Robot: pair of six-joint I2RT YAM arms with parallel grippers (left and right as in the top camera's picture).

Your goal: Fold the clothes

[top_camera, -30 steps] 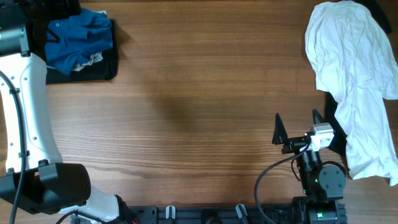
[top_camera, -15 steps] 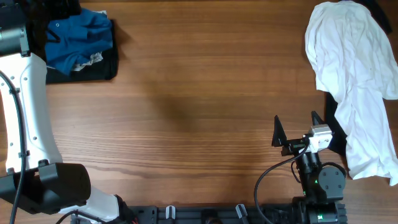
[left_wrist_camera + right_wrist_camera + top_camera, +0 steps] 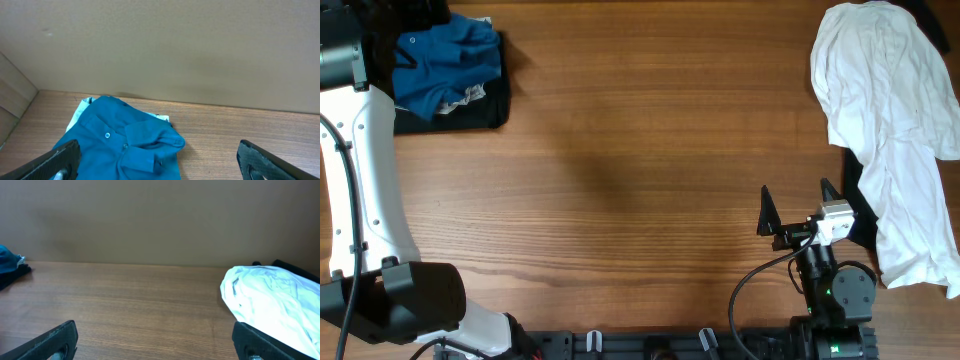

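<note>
Hovering over the far left corner, the left pincer [image 3: 160, 159] hangs spread wide with nothing between its fingers. Right below it sits the blue shirt [image 3: 445, 65], bunched in a loose heap on a black mat [image 3: 470, 115]. Buttons show on the cloth in the wrist view, and a pale lining peeks out at the edge. That looks like a parking spot for the shirt, not a folding spot.

Over on the other side, the right pincer [image 3: 798, 205] is low near its base, also gaping and empty, facing out across the table [image 3: 640, 150]. Just beside it, the white garment [image 3: 885, 130] runs in a long crumpled strip down the right edge, well apart from the blue one.

Between the two piles lies a broad stretch of bare wood — presumably the working area, kept open so a garment can be spread flat. Nothing is folded yet, so my read is that the job is at its very start. Each arm sits close to its own pile, and the wide fingers suit a first pinch at a cloth edge.
</note>
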